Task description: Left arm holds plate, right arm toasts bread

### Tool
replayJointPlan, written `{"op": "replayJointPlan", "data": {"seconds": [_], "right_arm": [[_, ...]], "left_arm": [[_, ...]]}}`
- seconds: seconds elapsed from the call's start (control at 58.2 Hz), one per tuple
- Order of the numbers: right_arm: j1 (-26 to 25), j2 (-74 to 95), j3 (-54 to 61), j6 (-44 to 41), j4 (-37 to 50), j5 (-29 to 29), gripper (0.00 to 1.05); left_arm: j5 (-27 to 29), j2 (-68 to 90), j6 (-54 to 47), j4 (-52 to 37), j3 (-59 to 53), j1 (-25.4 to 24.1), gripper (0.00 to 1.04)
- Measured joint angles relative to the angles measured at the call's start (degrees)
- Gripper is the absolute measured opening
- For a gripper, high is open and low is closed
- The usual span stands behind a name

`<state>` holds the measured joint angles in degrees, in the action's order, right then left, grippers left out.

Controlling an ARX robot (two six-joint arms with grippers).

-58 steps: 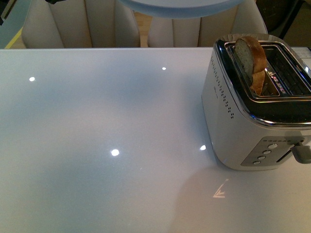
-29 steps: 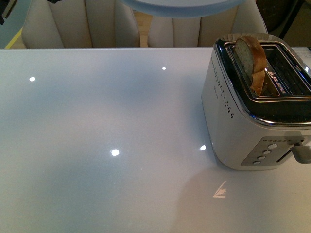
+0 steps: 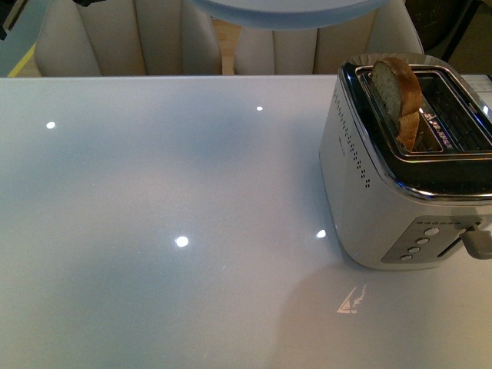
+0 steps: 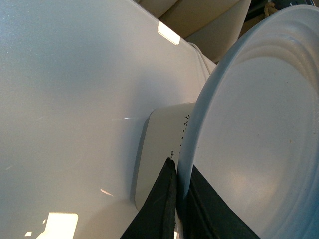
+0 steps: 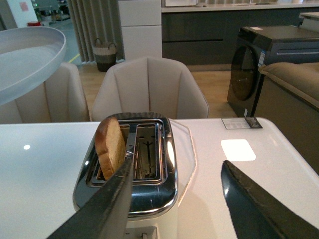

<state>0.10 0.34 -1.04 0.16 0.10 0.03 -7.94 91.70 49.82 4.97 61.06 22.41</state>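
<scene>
The pale blue-grey plate point(image 3: 284, 11) hangs above the table's far edge in the front view, only its underside rim showing. In the left wrist view my left gripper point(image 4: 177, 172) is shut on the plate's rim point(image 4: 259, 124). The plate also shows in the right wrist view point(image 5: 25, 55). The bread point(image 3: 398, 92) stands upright, sticking out of the left slot of the white toaster point(image 3: 384, 192). It shows in the right wrist view too point(image 5: 110, 147). My right gripper point(image 5: 177, 164) is open in front of the toaster point(image 5: 134, 189), short of the bread, not touching it.
The toaster's lever point(image 3: 477, 242) and buttons point(image 3: 419, 242) face the near right. Beige chairs point(image 3: 138, 38) stand behind the white table point(image 3: 169, 215). A dark appliance point(image 5: 271, 59) and sofa stand beyond the table in the right wrist view.
</scene>
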Motion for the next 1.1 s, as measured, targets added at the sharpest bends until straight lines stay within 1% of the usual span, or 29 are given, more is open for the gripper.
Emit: {"op": "replayJointPlan", "data": {"seconds": [0.017,0.103,0.172,0.447,0.498,0.533,0.567,0.67,0.705,0.842,0.98,1.1], "right_arm": [[0.0,0.0,0.0,0.0,0.0,0.0,0.73],[0.0,0.0,0.0,0.0,0.0,0.0,0.88],[0.0,0.0,0.0,0.0,0.0,0.0,0.97],[0.0,0.0,0.0,0.0,0.0,0.0,0.96],[0.0,0.0,0.0,0.0,0.0,0.0,0.96],[0.0,0.0,0.0,0.0,0.0,0.0,0.96],[0.0,0.0,0.0,0.0,0.0,0.0,0.96],[0.0,0.0,0.0,0.0,0.0,0.0,0.96],[0.0,0.0,0.0,0.0,0.0,0.0,0.96],[0.0,0.0,0.0,0.0,0.0,0.0,0.96],[0.0,0.0,0.0,0.0,0.0,0.0,0.96],[0.0,0.0,0.0,0.0,0.0,0.0,0.96]], "left_arm": [[0.0,0.0,0.0,0.0,0.0,0.0,0.03],[0.0,0.0,0.0,0.0,0.0,0.0,0.03],[0.0,0.0,0.0,0.0,0.0,0.0,0.03],[0.0,0.0,0.0,0.0,0.0,0.0,0.03],[3.2,0.0,0.8,-0.2,0.0,0.3,0.03],[7.5,0.0,1.6,-0.1,0.0,0.5,0.03],[8.9,0.0,2.0,-0.1,0.0,0.6,0.03],[8.9,0.0,2.6,0.6,0.5,0.3,0.03],[8.1,0.0,3.0,0.6,0.9,0.0,0.03],[4.3,0.0,3.2,0.4,2.8,-3.6,0.03],[-0.6,0.0,-0.5,1.1,1.4,-11.3,0.03],[-3.3,0.0,-4.6,1.8,-2.0,-17.4,0.03]]}}
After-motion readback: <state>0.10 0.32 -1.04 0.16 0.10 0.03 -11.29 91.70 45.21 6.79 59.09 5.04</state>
